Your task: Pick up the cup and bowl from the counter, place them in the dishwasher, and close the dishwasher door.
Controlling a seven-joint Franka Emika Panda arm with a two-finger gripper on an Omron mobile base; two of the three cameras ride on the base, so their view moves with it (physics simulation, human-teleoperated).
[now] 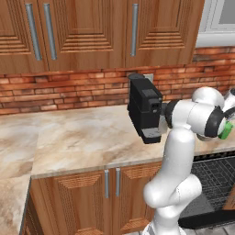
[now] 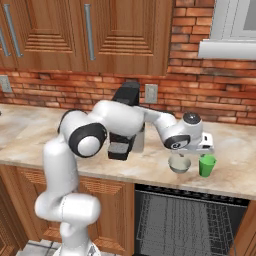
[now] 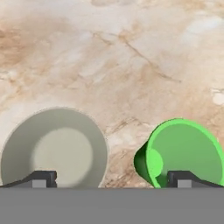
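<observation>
The pale grey-beige bowl (image 2: 179, 164) and the green cup (image 2: 206, 165) stand side by side on the marbled counter (image 2: 235, 177), just above the dishwasher (image 2: 190, 220). My gripper (image 2: 194, 153) hovers over the two, pointing down. In the hand view the bowl (image 3: 54, 151) lies at the lower left and the cup (image 3: 183, 153) at the lower right, both upright. My gripper (image 3: 113, 179) is open, its fingertips (image 3: 41, 178) wide apart, one over each vessel, with bare counter (image 3: 131, 52) between them. The dishwasher door (image 1: 206, 219) hangs open and the wire rack (image 1: 213, 179) is exposed.
A black coffee machine (image 1: 144, 108) stands on the counter against the brick wall, just left of the bowl, partly behind my arm. Wooden wall cabinets (image 1: 92, 32) hang above. Wooden base cabinets (image 1: 110, 193) sit left of the dishwasher. A window sill (image 2: 227, 50) juts out at the upper right.
</observation>
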